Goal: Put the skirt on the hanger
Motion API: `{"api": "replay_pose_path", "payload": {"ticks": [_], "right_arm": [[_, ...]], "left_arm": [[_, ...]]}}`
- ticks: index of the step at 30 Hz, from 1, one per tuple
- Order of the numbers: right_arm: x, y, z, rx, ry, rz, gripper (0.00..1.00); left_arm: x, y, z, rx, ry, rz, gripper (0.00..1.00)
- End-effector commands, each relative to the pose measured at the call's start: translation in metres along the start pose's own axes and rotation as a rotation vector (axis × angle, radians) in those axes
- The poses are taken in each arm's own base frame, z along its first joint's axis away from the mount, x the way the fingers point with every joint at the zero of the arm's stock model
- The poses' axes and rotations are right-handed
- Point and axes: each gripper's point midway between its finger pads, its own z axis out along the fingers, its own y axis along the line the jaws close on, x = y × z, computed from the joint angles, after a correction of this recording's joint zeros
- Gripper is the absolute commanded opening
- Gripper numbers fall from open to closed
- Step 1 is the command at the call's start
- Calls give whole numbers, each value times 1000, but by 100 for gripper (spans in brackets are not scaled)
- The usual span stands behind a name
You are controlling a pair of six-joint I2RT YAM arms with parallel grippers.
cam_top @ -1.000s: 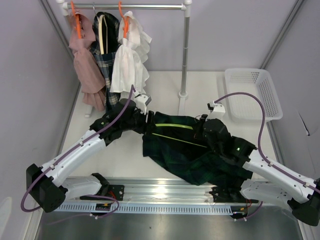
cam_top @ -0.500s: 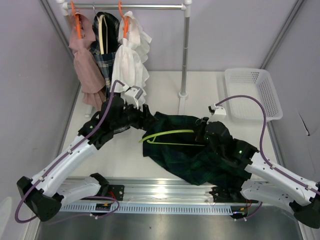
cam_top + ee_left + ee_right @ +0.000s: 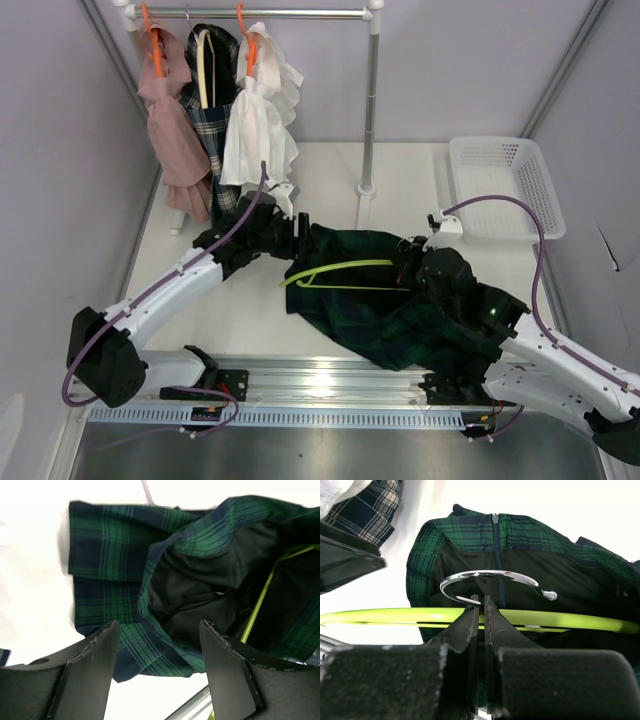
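Observation:
A dark green plaid skirt (image 3: 390, 300) lies crumpled on the white table, its waist open toward the left (image 3: 170, 580). A lime-green hanger (image 3: 340, 270) with a chrome hook (image 3: 490, 577) is held over the skirt. My right gripper (image 3: 481, 602) is shut on the hanger at the neck, just below the hook. My left gripper (image 3: 159, 630) is open and empty, hovering just above the skirt's left waist edge (image 3: 300, 235).
A clothes rail (image 3: 290, 14) at the back left holds a pink garment (image 3: 170, 120), a plaid one (image 3: 210, 110) and a white blouse (image 3: 260, 110). Its pole (image 3: 370, 110) stands mid-table. A white basket (image 3: 500, 185) sits at the back right.
The left gripper let go of the skirt's edge, drew back left, then returned to it open. The hanger's left end now sticks out uncovered past the skirt's left edge, in the air. The right arm shifted slightly right.

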Motion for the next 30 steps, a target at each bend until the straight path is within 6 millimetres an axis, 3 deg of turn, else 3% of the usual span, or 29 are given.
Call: {"api": "replay_pose_path", "payload": {"ticks": [1,11,17,21,22,24,27,30], "right_arm": [[-15,1,-5,-9,-54,21,0],[-19,-1,-8,-1,-66,26,0],[-21,-2,-8,5,-78,26,0],[-25,-6,-7,22,-93,29,0],[-27,-9,-6,32,-98,31,0],[-29,-10,-5,38,-102,35,0],[-33,-19,-1,73,-116,46,0],[-39,-28,2,106,-145,57,0]], "left_arm": [[7,2,13,18,21,-24,69],[35,19,38,-16,81,-50,69],[39,17,45,10,74,-71,63],[39,18,44,-1,72,-72,45],[40,20,43,-12,74,-70,31],[42,22,41,-19,72,-70,15],[42,22,34,-22,59,-64,2],[41,20,27,-19,53,-58,1]]}}
